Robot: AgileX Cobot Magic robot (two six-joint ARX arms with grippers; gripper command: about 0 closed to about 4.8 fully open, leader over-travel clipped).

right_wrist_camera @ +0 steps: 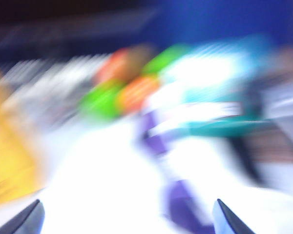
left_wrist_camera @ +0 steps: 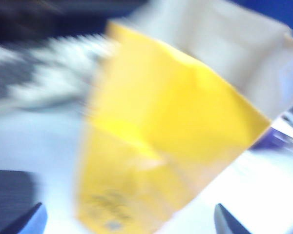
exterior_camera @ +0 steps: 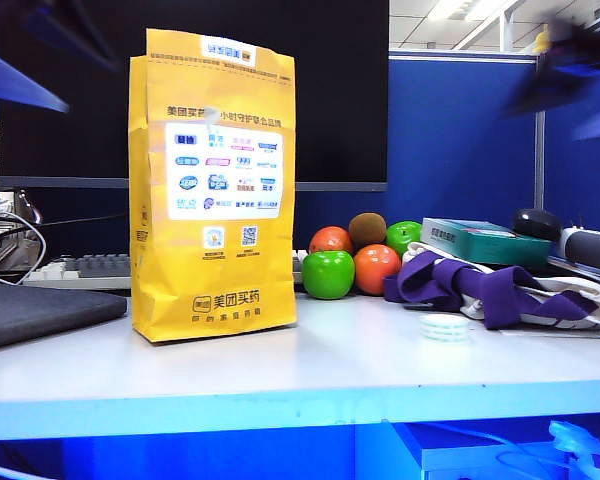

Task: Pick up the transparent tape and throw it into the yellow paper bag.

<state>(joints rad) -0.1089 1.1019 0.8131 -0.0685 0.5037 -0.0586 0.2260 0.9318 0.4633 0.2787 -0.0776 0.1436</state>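
Note:
The yellow paper bag (exterior_camera: 212, 185) stands upright on the white table, left of centre. The transparent tape (exterior_camera: 445, 327), a small flat whitish roll, lies on the table to the right, in front of the purple-and-white strap (exterior_camera: 500, 290). My left gripper (left_wrist_camera: 129, 222) is open and empty, with the blurred bag (left_wrist_camera: 176, 136) filling its view. It hangs high at the exterior view's top left (exterior_camera: 20, 85). My right gripper (right_wrist_camera: 132, 219) is open and empty too, a blur high at the top right (exterior_camera: 570, 70). The right wrist view is too smeared to make out the tape.
A pile of fruit (exterior_camera: 355, 262), green apples and orange ones, sits behind the tape beside the bag. A teal box (exterior_camera: 485, 240) rests on the strap. A keyboard (exterior_camera: 90, 268) and a dark pad (exterior_camera: 40, 312) lie left of the bag. A monitor (exterior_camera: 330, 90) stands behind.

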